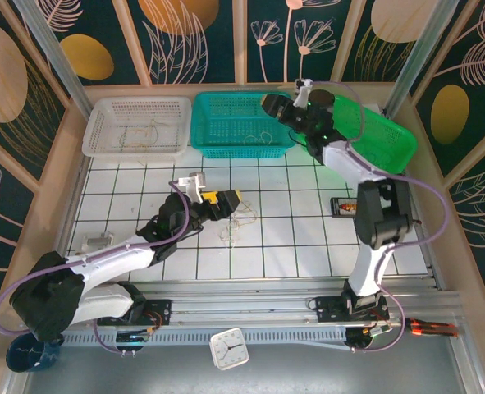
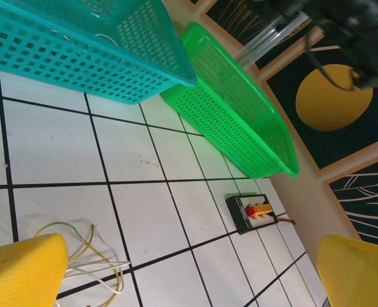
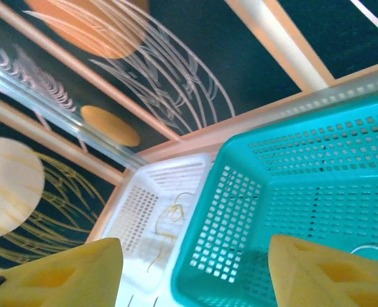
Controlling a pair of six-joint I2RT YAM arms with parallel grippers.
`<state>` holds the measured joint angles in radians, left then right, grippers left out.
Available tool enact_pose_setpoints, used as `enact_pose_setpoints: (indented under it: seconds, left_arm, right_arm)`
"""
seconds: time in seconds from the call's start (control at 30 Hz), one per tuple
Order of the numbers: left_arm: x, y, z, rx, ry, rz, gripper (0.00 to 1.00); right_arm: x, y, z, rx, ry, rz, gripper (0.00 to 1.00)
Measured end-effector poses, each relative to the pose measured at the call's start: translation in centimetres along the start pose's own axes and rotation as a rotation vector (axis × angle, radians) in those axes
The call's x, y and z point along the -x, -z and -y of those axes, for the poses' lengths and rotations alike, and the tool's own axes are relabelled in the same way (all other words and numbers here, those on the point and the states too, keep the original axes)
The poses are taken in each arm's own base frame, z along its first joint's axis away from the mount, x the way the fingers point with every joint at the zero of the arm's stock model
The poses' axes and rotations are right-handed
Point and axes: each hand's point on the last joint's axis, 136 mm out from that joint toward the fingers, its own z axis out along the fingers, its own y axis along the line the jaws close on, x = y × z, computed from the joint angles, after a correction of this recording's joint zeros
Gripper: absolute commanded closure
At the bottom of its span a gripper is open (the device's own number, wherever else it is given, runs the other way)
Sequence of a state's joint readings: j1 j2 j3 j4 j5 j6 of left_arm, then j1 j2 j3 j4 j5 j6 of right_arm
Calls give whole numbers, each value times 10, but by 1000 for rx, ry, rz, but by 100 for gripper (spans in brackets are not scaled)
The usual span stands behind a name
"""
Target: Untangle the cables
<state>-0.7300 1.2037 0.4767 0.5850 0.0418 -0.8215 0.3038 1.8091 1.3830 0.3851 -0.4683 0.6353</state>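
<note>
A small tangle of thin tan-yellow and whitish cables lies on the white tiled table just right of my left gripper. In the left wrist view the cables lie beside the left yellow finger, and the left gripper is open over bare tile. My right gripper hovers over the teal basket, open with nothing between its fingers. Tan wires lie in the white basket, and a pale wire lies in the teal basket.
A green basket leans tilted at the back right. A small black connector board sits on the tiles beside the right arm. A clock and a screwdriver lie at the near edge. Wooden walls enclose the table.
</note>
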Motion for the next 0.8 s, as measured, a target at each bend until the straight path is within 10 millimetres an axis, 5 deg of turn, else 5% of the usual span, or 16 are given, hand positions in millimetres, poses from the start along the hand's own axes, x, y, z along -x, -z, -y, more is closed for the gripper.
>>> enact_pose_setpoints:
  seconds: [0.17, 0.3, 0.53, 0.8]
  left_arm:
    - [14, 0, -4, 12, 11, 23, 1]
    - [30, 0, -9, 31, 20, 47, 1]
    - [39, 1, -22, 94, 25, 46, 1]
    - [31, 2, -54, 247, 85, 16, 1]
  right_arm:
    - [-26, 48, -29, 35, 19, 5, 39]
    - [-77, 64, -29, 9, 27, -61, 39]
    - [-193, 74, -8, -108, 75, -272, 41]
    - [-238, 70, 33, -276, 209, -390, 47]
